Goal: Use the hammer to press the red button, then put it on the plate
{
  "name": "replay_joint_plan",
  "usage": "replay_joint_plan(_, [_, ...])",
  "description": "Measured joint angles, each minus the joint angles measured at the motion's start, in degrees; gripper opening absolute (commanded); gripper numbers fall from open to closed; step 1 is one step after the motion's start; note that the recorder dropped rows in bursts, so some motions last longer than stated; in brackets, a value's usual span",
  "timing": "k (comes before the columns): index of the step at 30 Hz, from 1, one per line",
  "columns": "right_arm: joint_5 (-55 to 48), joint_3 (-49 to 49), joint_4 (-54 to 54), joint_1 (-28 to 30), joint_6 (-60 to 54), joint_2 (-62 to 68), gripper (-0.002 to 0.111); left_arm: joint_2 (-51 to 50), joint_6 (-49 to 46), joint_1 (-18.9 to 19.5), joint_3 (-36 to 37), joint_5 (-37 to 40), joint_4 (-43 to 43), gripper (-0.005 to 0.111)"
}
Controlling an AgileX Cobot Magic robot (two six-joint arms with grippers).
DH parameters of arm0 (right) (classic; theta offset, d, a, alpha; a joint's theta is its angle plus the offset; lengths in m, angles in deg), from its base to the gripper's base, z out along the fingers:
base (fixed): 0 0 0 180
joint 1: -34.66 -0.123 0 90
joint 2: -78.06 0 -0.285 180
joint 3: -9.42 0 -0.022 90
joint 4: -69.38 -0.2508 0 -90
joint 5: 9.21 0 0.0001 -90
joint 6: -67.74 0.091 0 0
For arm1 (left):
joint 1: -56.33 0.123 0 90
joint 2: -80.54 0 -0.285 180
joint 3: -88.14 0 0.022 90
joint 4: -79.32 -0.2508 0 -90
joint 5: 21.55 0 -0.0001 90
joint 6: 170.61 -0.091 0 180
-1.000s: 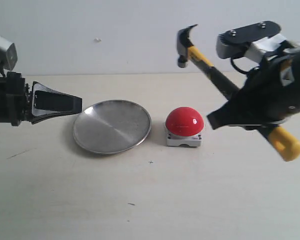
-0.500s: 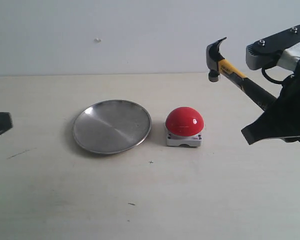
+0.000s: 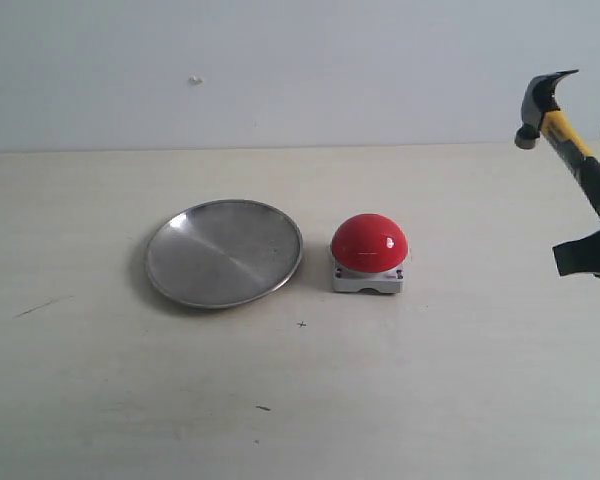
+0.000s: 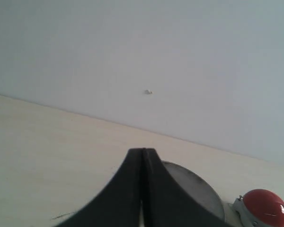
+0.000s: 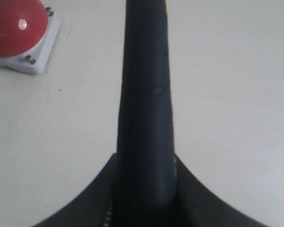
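At the right edge, hammer [image 3: 570,140]: held off the tabletop [image 3: 430,400], tilted, dark head uppermost and leaning toward the middle of the scene. A yellow band sits under the head, and the black handle slants down to the picture's edge. The lower end is out of the exterior view.
Right end effector [image 5: 144,165]: clenched on the hammer's black handle. In the wrist view the handle runs straight out between the two dark fingers. In the exterior view only a dark tip of it shows beneath the handle.
Button [image 3: 369,243]: red dome on a pale square base, standing on the tabletop near the middle. It is well apart from the hammer, with nothing touching it.
Plate [image 3: 224,252]: round and silver, lying flat just left of the button with a narrow gap between them. Nothing lies in it.
Left end effector [image 4: 142,153]: fingers pressed together with nothing between them. It is outside the exterior view. Its wrist view looks past the tips at the plate's rim and the button.
Tabletop: pale, with a few small dark marks.
Wall [image 3: 280,60]: plain and light, with one small speck.
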Motion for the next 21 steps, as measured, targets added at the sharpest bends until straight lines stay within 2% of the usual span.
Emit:
replay_joint_plan(6, [-3.6, 3.0, -11.4, 0.6, -11.8, 4.0, 0.000, 4.9, 0.2, 0.0, 2.6, -0.3, 0.4, 0.000])
replay_joint_plan(12, [-6.7, 5.9, -14.7, 1.9, -16.5, 6.2, 0.000, 5.5, 0.2, 0.0, 3.2, -0.6, 0.5, 0.000])
replay_joint_plan(21, [-9.0, 6.4, -32.0, 12.7, -32.6, 6.7, 0.000, 5.5, 0.2, 0.0, 3.2, -0.6, 0.5, 0.000])
